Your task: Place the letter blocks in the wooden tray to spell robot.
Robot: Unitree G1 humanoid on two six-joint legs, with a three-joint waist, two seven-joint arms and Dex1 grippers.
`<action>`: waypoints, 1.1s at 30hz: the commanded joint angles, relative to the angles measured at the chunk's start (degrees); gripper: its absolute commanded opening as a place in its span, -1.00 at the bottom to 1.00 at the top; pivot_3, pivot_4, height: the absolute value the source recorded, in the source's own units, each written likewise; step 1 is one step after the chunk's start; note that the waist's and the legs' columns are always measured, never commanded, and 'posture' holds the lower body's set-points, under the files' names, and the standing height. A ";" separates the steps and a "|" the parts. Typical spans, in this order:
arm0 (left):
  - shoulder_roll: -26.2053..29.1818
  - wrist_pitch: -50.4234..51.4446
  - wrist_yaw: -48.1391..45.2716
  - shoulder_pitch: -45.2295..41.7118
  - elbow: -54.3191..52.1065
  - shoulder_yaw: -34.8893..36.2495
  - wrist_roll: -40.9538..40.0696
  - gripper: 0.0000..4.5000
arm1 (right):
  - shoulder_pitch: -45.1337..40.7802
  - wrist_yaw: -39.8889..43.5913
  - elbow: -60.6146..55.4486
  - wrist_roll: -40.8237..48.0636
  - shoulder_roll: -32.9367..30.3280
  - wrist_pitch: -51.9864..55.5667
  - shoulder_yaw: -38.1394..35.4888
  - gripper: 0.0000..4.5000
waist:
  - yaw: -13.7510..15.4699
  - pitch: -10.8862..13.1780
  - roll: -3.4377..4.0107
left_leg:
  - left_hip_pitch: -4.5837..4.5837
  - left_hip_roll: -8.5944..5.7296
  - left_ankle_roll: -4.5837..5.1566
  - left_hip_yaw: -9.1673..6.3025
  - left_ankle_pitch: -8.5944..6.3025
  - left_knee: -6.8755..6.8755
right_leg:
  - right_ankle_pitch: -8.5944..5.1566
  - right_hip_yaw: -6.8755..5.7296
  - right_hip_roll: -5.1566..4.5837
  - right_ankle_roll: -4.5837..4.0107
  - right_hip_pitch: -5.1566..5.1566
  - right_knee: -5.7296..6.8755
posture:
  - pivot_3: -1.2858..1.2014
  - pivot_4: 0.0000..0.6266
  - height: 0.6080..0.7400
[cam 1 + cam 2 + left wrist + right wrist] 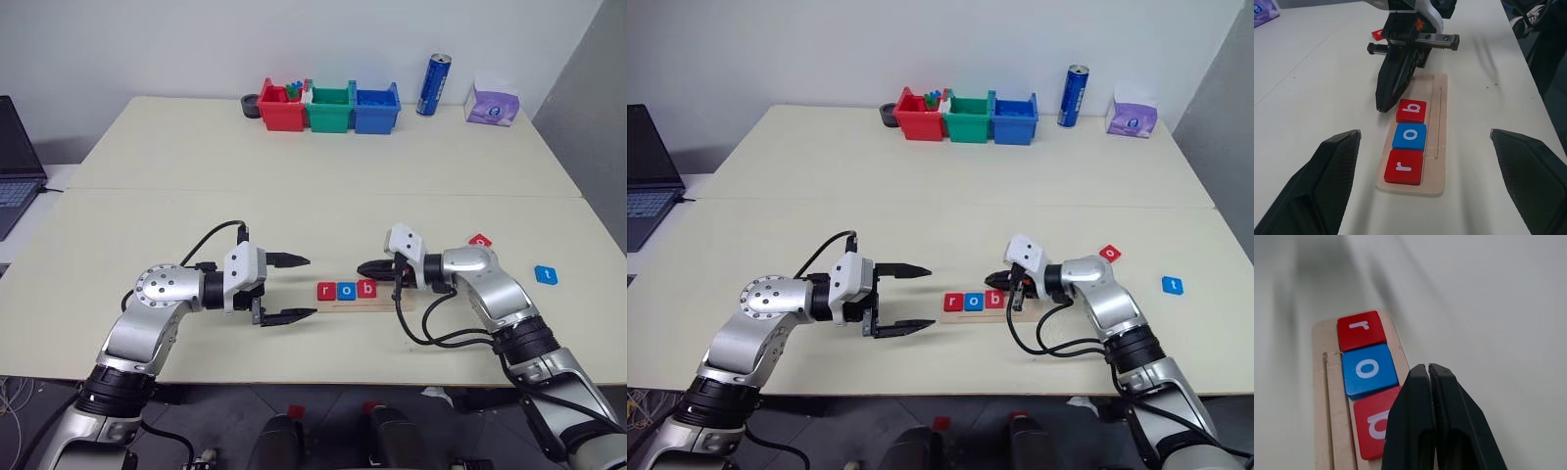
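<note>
Pale wooden tray [367, 303] holds the r, o and b blocks [346, 290] in a row, its long axis running between the two arms. The right end effector [364, 268], fingers pressed together and empty, rests its tip beside the b. The remaining red o block [479, 240] and blue t block [546, 275] lie on the bench behind it, nearer this arm. The left end effector [299, 288] hangs wide open, empty, off the tray's r end.

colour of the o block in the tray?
Blue, with a white letter: the o block sits between two red ones. Best seen in the left wrist view.

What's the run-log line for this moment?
tray: r, o, b placed | red o, blue t: on table | right hand: shut, empty, at b | left hand: open, empty
</note>
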 commanded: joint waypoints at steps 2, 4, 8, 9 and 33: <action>0.54 0.28 0.83 0.01 -2.48 1.38 -0.66 1.00 | -1.48 -0.41 1.26 -1.34 -0.14 -3.38 -0.53 -0.98 | -0.01 0.00 0.00 | 0.00 0.00 0.00 0.00 0.00 0.00 | 0.00 0.00 0.00 0.00 0.00 0.00 | 0.03 -0.52 1.00; 0.61 0.40 0.92 -0.10 -2.48 1.35 -0.72 1.00 | -1.50 -0.34 1.62 -1.51 -0.14 -3.86 -0.59 -0.98 | -0.01 0.00 0.00 | 0.00 0.00 0.00 0.00 0.00 0.00 | 0.00 0.00 0.00 0.00 0.00 0.00 | 0.03 -0.52 1.00; 0.57 0.54 1.08 -0.32 -2.44 1.32 -0.64 1.00 | -1.21 -0.09 1.40 -1.90 -0.34 -4.75 -0.43 -0.98 | -0.01 0.00 0.00 | 0.00 0.00 0.00 0.00 0.00 0.00 | 0.00 0.01 0.00 0.00 0.00 0.01 | 0.03 -0.52 1.00; 0.54 0.54 1.10 -0.39 -2.39 1.31 -0.62 1.00 | -1.14 0.10 1.21 -1.96 -0.40 -4.87 -0.39 -0.98 | -0.01 0.00 0.00 | 0.00 0.01 0.00 -0.01 0.00 0.00 | 0.00 0.01 0.00 0.00 0.00 0.00 | 0.03 -0.52 1.00; 0.22 0.07 1.08 -1.57 -0.96 1.17 -0.27 1.00 | 1.13 2.60 -2.33 -3.56 -2.08 -7.52 0.79 -0.98 | 0.00 0.00 0.00 | 0.01 0.00 0.00 -0.01 0.00 0.00 | 0.00 0.01 0.00 0.00 0.00 0.00 | 0.03 -0.52 1.00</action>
